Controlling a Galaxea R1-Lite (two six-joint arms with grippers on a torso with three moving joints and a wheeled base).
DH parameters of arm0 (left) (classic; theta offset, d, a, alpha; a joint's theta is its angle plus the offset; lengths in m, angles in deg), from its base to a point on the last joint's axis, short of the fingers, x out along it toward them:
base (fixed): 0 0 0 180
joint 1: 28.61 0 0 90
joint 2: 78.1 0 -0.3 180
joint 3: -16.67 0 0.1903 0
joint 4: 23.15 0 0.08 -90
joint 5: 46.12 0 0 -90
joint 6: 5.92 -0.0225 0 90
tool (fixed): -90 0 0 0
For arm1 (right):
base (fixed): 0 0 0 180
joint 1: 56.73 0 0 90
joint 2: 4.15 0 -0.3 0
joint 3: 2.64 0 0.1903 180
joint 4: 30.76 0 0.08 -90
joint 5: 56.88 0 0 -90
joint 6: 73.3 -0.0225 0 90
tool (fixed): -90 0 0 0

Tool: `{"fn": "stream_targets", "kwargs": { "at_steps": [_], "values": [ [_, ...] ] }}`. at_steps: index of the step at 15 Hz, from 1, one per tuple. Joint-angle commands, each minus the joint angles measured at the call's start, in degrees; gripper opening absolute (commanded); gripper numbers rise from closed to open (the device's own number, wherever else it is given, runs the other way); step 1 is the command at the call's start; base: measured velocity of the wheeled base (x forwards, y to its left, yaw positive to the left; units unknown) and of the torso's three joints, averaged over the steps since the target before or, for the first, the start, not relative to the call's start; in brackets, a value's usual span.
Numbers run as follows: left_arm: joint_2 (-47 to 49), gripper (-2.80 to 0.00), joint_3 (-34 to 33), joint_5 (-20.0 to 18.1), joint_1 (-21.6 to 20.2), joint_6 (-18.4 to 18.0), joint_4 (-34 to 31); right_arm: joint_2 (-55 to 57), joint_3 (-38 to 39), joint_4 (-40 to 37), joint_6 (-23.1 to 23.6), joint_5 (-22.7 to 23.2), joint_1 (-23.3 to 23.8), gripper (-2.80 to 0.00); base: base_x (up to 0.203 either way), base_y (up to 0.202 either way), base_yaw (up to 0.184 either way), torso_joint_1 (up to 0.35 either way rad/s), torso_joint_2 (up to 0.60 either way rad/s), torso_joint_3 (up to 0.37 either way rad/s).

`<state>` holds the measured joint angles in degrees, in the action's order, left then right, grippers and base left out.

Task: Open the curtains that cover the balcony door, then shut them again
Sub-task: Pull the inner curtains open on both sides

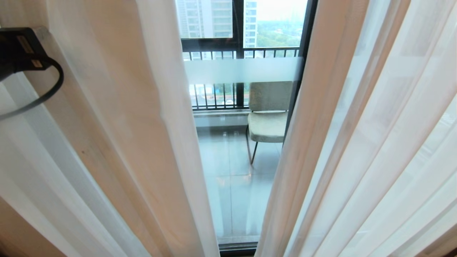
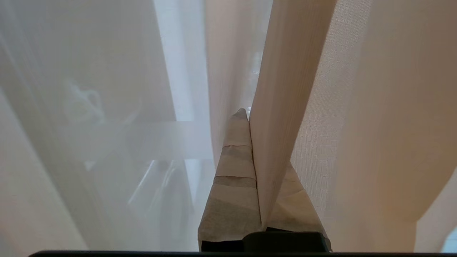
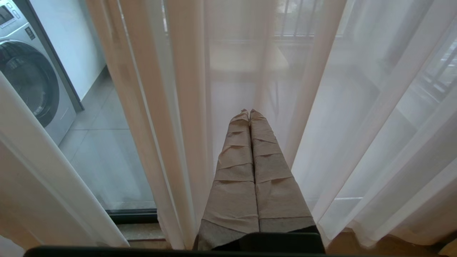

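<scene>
Curtains, sheer white see-through pleated fabric, hanging in two halves with a narrow gap between them. Through that gap: balcony door of glass in a black frame with a frosted white band, and beyond it a grey-green padded chair on thin metal legs, on grey floor tiles. Left gripper, paper-taped fingers pressed together on one fold of the left curtain half, fabric pinched between them and rising past the tips. Black wrist housing with looped cable high at the left edge of the head view. Right gripper, taped fingers together with nothing between them, pointing at the lower part of the sheer. Off to one side of it, through the glass, a silver front-loading washing machine.
</scene>
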<state>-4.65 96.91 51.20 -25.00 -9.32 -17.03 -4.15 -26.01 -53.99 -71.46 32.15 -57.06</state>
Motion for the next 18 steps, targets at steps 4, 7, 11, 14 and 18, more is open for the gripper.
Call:
{"fn": "stream_targets", "kwargs": {
  "at_steps": [4,7,11,14,18],
  "values": [
    [-1.29,-2.80,-0.79,-0.01,0.00,-0.03,0.13,0.09,0.00,0.04,0.00,0.00,-0.02,-2.80,0.000,0.189,0.001,0.000,0.00,0.001],
    [-1.74,-2.80,-1.49,0.07,0.00,-0.03,0.13,0.09,0.00,0.04,0.00,0.00,-0.02,-2.80,0.000,0.190,-0.001,0.003,0.00,-0.001],
    [-1.84,-2.80,-1.32,0.07,0.00,-0.03,0.13,0.01,0.00,0.04,0.00,0.00,-0.02,-2.80,0.000,0.193,0.001,0.001,0.00,0.002],
    [-2.09,-2.80,-1.41,-0.02,0.00,-0.03,0.13,0.05,0.00,0.04,0.00,0.00,-0.02,-2.80,0.000,0.192,0.000,0.004,0.00,-0.001],
    [-2.53,-2.80,-1.61,-0.02,0.00,-0.03,-0.05,0.09,0.00,0.04,0.00,0.00,-0.02,-2.80,0.000,0.191,0.001,0.002,0.00,0.004]
  ]
}}
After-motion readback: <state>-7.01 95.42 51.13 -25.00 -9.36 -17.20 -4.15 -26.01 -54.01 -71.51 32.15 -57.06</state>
